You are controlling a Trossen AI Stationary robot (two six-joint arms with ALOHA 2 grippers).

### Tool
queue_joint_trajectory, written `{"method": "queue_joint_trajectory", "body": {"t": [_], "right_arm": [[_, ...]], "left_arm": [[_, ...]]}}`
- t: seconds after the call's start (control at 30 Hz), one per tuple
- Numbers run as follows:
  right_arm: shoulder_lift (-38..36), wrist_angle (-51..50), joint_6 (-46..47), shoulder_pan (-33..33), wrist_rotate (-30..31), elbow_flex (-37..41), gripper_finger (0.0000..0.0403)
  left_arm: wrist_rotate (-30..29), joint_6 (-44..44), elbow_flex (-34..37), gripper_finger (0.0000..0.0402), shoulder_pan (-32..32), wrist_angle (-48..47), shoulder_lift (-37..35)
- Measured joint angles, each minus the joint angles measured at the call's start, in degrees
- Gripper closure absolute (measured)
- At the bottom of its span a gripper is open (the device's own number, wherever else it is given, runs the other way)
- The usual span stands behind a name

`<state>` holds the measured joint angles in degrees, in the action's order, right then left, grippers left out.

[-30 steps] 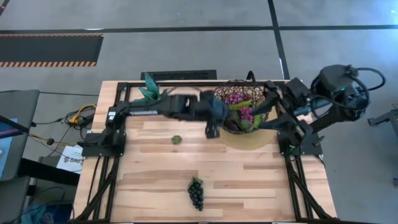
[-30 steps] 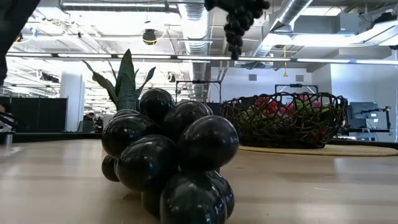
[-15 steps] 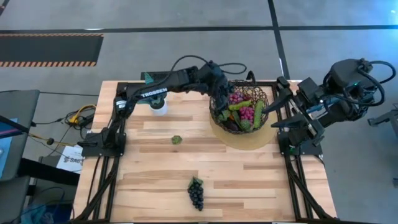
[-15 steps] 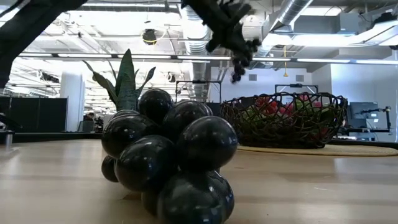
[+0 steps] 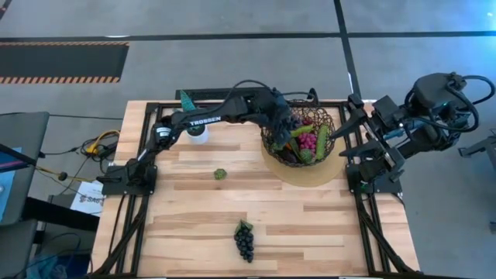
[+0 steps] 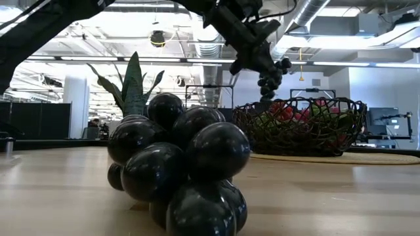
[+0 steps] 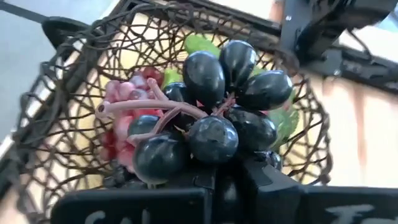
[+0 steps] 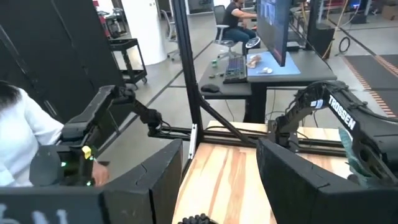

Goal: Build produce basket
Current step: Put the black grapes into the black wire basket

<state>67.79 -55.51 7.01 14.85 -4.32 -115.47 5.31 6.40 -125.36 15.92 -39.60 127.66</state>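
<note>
The dark wire basket (image 5: 304, 136) rests on a tan disc (image 5: 306, 174) at the table's far right and holds magenta grapes (image 5: 307, 142) and green cucumbers (image 5: 322, 143). My left gripper (image 5: 284, 121) is over the basket's left rim, shut on a black grape bunch (image 7: 214, 109). A second black bunch (image 5: 244, 240) lies on its side near the table's near edge and fills the low view (image 6: 180, 167). My right gripper (image 8: 217, 186) is open, beside the basket's right rim. My left gripper holds the black grape bunch (image 6: 270, 73), slanting down from the table's left. The fingers hide part of the bunch in the wrist view, so the held part does not show. It hangs below the gripper, clear above the basket (image 6: 298, 124); its pale stem (image 7: 149, 111) sticks out sideways.
A potted green plant (image 5: 190, 108) with a white pot (image 5: 198, 134) stands at the far edge under my left arm. A small green piece (image 5: 220, 174) lies mid-table. Bare wood (image 5: 310, 232) spreads over the near half. People sit at desks beyond the table (image 8: 239, 18).
My left gripper has carried the black bunch from in front of the basket's left side toward the far edge, then right and down until it hangs over the basket's left rim. My right arm has drawn back a little toward the table's right.
</note>
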Motion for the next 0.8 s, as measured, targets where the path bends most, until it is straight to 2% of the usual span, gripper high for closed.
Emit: {"method": "queue_joint_trajectory", "body": {"t": [0.13,0.27,0.43,0.5,0.63,0.8], "right_arm": [[0.0,0.0,0.0,0.0,-0.02,0.01,0.0177],[0.0,-0.24,0.02,0.02,-0.02,0.01,0.0177],[0.0,-0.87,0.02,0.02,-0.03,0.03,0.0177],[0.0,-0.93,0.02,0.02,-0.04,0.03,0.0177],[0.0,-2.03,0.02,0.02,-0.04,0.03,0.0177],[0.07,-4.03,0.04,0.02,-0.04,0.03,0.0177]], "left_arm": [[-0.18,-3.33,0.0,0.0364,-0.17,-1.44,-0.03],[-0.4,-3.83,0.0,0.0298,-0.7,-1.77,-0.05],[-4.07,-3.63,-0.79,0.0215,-1.36,-2.31,-0.07],[-4.11,-0.46,-2.49,0.0194,-1.26,-3.37,-0.08],[-2.36,2.56,-9.26,0.0184,-0.51,-10.92,-0.24],[-0.95,0.69,-7.61,0.0199,-1.87,-17.9,-7.39]]}}
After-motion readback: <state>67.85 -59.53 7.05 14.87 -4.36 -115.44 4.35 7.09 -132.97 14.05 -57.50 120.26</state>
